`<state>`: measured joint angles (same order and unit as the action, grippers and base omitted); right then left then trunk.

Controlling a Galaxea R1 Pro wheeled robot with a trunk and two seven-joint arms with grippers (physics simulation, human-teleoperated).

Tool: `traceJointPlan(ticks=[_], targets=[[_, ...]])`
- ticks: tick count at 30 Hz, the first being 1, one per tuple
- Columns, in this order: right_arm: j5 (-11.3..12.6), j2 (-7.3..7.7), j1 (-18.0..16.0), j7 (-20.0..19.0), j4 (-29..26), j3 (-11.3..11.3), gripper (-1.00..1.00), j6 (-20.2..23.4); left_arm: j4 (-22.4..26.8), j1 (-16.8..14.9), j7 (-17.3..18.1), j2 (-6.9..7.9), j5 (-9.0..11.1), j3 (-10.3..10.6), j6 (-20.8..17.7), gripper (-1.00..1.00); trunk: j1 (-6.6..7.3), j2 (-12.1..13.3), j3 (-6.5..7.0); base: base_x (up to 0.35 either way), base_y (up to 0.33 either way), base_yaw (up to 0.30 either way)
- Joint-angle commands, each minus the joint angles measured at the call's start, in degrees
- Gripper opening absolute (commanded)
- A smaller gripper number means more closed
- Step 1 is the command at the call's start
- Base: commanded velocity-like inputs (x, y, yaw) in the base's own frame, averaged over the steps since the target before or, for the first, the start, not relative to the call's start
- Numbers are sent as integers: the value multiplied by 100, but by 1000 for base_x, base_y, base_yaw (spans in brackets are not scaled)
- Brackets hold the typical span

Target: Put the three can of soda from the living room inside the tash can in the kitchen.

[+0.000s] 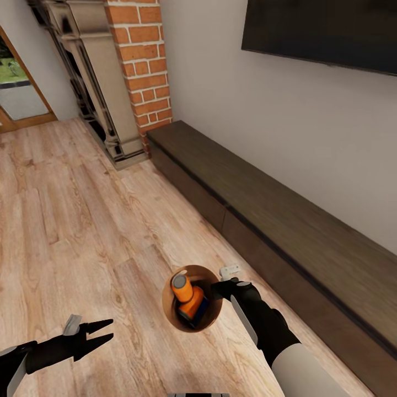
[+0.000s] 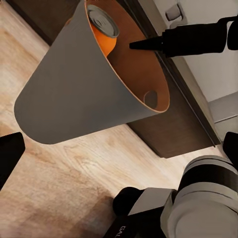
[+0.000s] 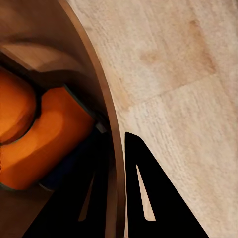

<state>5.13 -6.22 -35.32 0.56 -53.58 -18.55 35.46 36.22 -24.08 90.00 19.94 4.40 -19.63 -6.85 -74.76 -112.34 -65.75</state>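
the right end effector (image 1: 219, 289) is clamped on the rim of the bin (image 1: 169, 302), one finger inside the wall and one finger (image 3: 148, 198) outside it, as the right wrist view shows; in the left wrist view the bin (image 2: 69, 89) hangs tilted with the floor (image 2: 64, 183) beneath it, though whether it clears the floor i cannot tell; orange cans (image 1: 189, 298) lie inside the bin against its brown wall, one with its grey top (image 2: 102, 21) near the rim; at least two cans (image 3: 44, 144) show, pressed together, and a third cannot be made out; the left end effector (image 1: 102, 332) hovers apart from the bin over the wood floor (image 1: 71, 220), its fingers spread and holding nothing; beyond the bin a long dark cabinet (image 1: 286, 220) runs along the wall, with a brick fireplace (image 1: 140, 60) at its far end and a black television (image 1: 325, 30) above it.
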Motion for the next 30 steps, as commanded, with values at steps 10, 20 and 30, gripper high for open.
traceJointPlan(ticks=[10, 20, 30], targets=[[82, -2, -2, -30, -3, 0, -100, -4, 0, 0, 0, 1, 0, -6, 0, 100, -44, -82, -36, 0, 0, 0], [81, -2, -3, -32, -3, 0, -100, -4, 0, 0, 0, 4, -7, -7, 11, 100, -110, -202, -90, 0, 0, 0], [81, -2, -3, -31, -3, 0, -100, -4, -6, 0, -202, 136, -17, -15, 25, 100, -110, -202, -90, 0, 0, 0]])
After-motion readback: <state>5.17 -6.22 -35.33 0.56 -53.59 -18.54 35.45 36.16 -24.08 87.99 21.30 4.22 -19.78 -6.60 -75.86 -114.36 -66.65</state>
